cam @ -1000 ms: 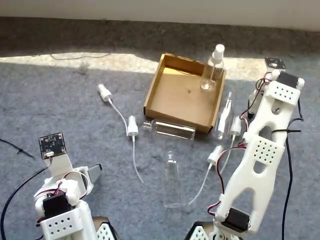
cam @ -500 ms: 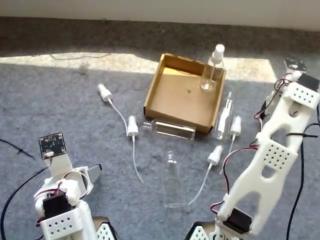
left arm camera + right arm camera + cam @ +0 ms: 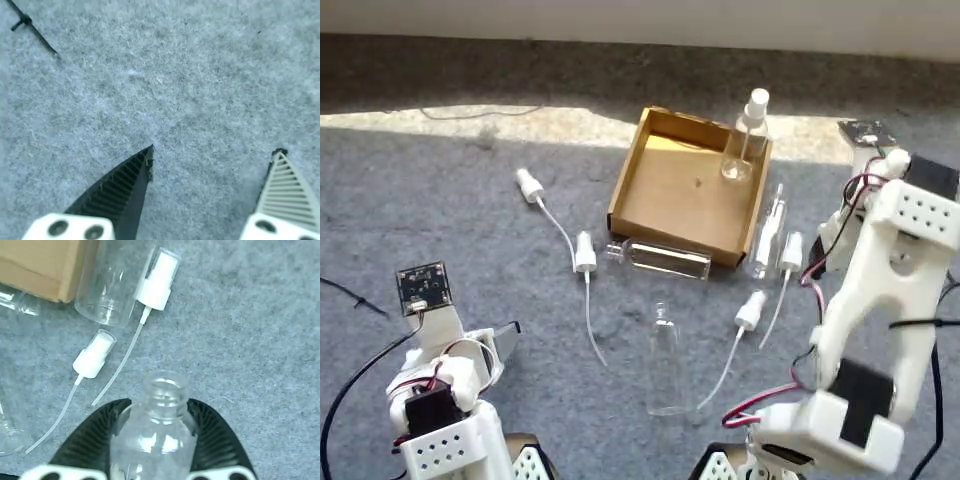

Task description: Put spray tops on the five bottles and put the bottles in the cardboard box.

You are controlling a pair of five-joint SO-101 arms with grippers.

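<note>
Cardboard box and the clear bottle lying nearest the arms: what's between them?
In the high view, another clear bottle lies on its side just in front of the cardboard box, short of the near bottle; otherwise only carpet.

White perforated arms, red wires, ribbed left hand

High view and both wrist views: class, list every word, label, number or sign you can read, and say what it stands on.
None can be read.
The box, the bottle in it and the spray tops bear no visible print.
The dark board on an arm: any marks are too small to read.
</note>
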